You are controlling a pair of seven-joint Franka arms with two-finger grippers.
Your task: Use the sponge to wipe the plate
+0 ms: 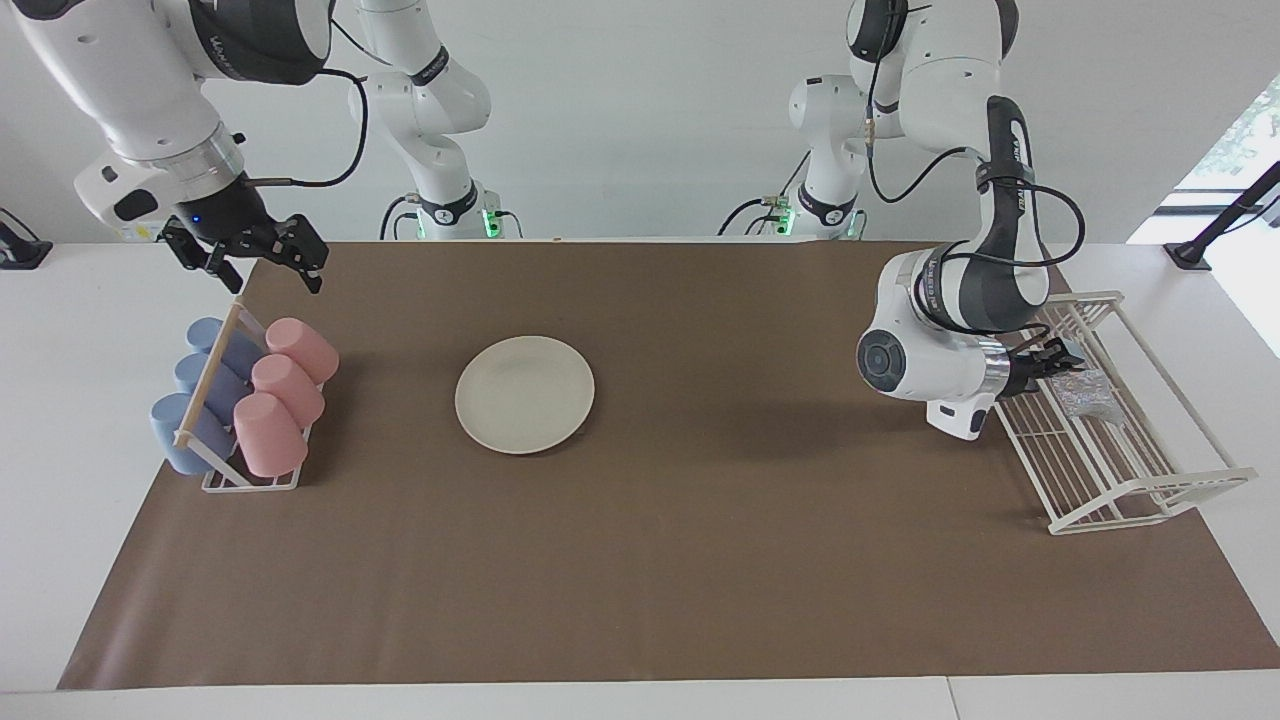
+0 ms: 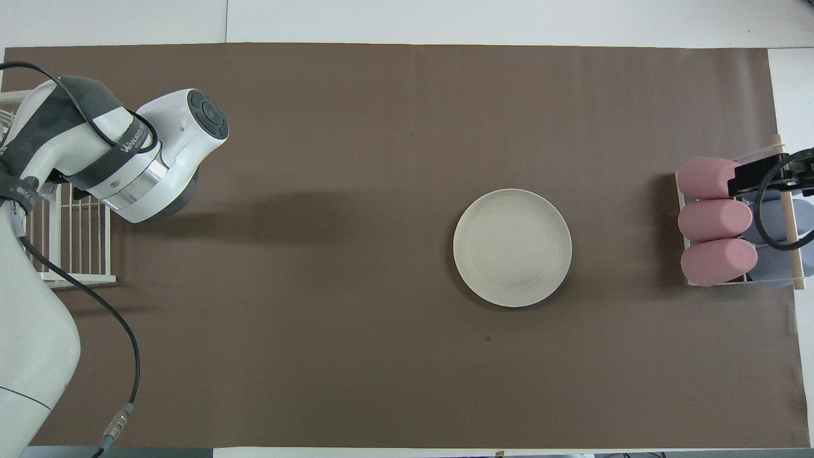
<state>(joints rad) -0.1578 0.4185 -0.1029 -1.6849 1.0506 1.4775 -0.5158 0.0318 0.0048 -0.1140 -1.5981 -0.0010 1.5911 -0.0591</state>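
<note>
Left pincer (image 1: 1062,362): down inside the white wire rack (image 1: 1150,440) at the left arm's end of the table (image 1: 700,600), fingertips right at the sponge (image 1: 1085,392). Whether spread or closed on the pad, cannot tell; dark fingers merge with the rack wires, and the overhead view hides them under the wrist. Sponge lying on the rack's floor wires.

Step in hand: the pick-up of the sponge, the very first stage, or its release into the rack, the last; cannot tell which. Next move, if a pick-up, calls for a firm close on the soft pad and a lift straight up clear of the rack's rails; if a release, for opening fully and drawing the empty gripper back, leaving the sponge in the rack. Light plate on smooth paper: likely to slide under a sideways push.

Plate: flat on the mat near mid-table, somewhat toward the right arm's end, well apart from the sponge.

Right pincer (image 1: 262,258): waiting in the air, fingers spread wide and holding nothing, over the half of the cup rack (image 1: 215,410) farther from the robots.

Count: one plate, one sponge, one wire rack, one cup rack, three pink cups (image 1: 285,395), three blue cups (image 1: 195,405), two arms.
</note>
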